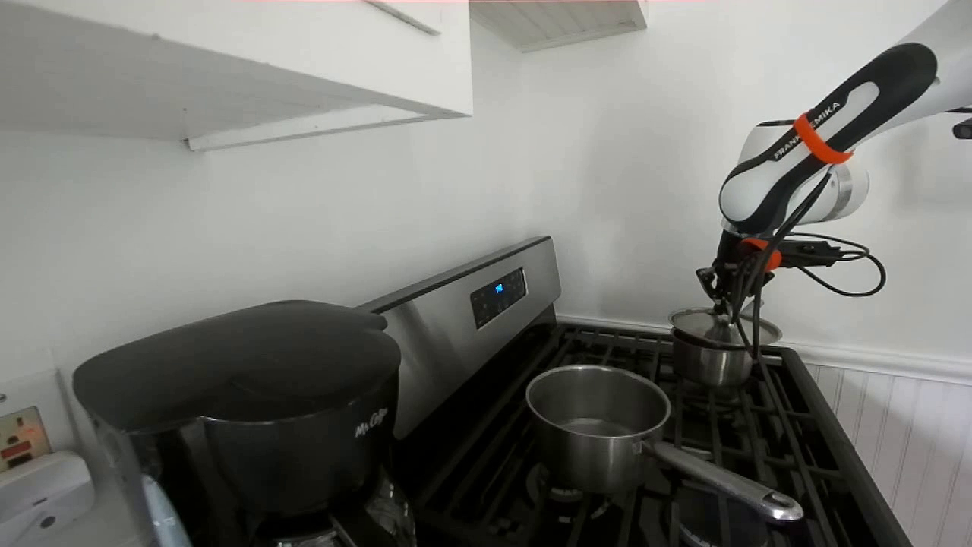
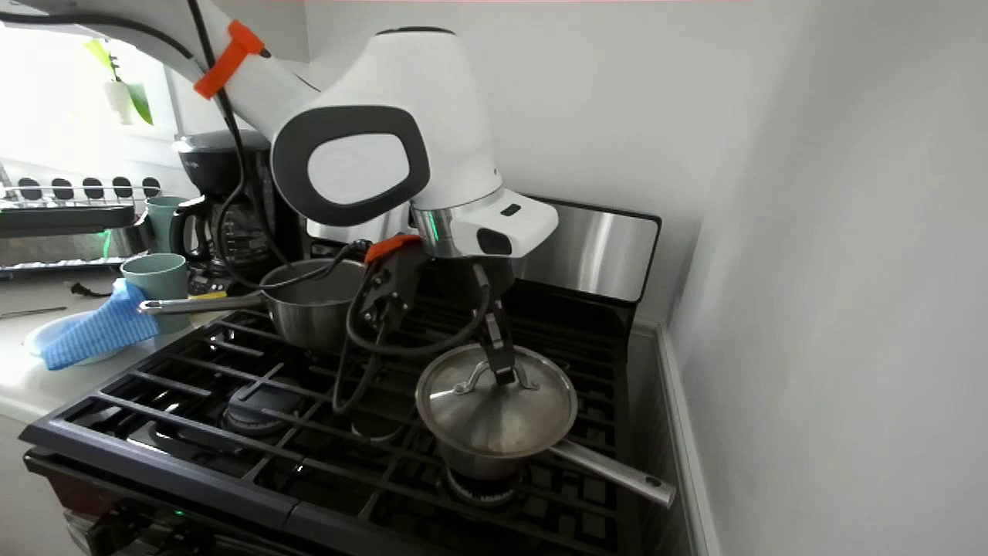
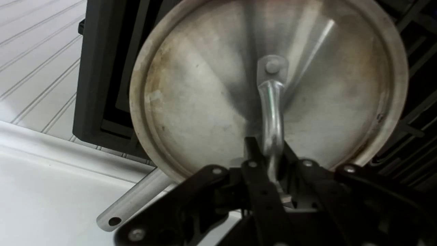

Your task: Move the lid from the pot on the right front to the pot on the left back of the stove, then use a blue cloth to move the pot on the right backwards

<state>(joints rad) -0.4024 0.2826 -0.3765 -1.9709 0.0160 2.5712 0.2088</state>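
Currently we log the gripper (image 3: 271,147) clenched on the lid's (image 2: 509,423) handle (image 3: 272,102), a finger (image 3: 261,191) against each side. Lid is over the pot (image 1: 710,368) at the stove's (image 2: 193,475) right; its handle runs top to bottom in our wrist view. There the lid's upper edge is cropped and the handle's near end hides among the fingers; whether the rim is seated, we can't make out.
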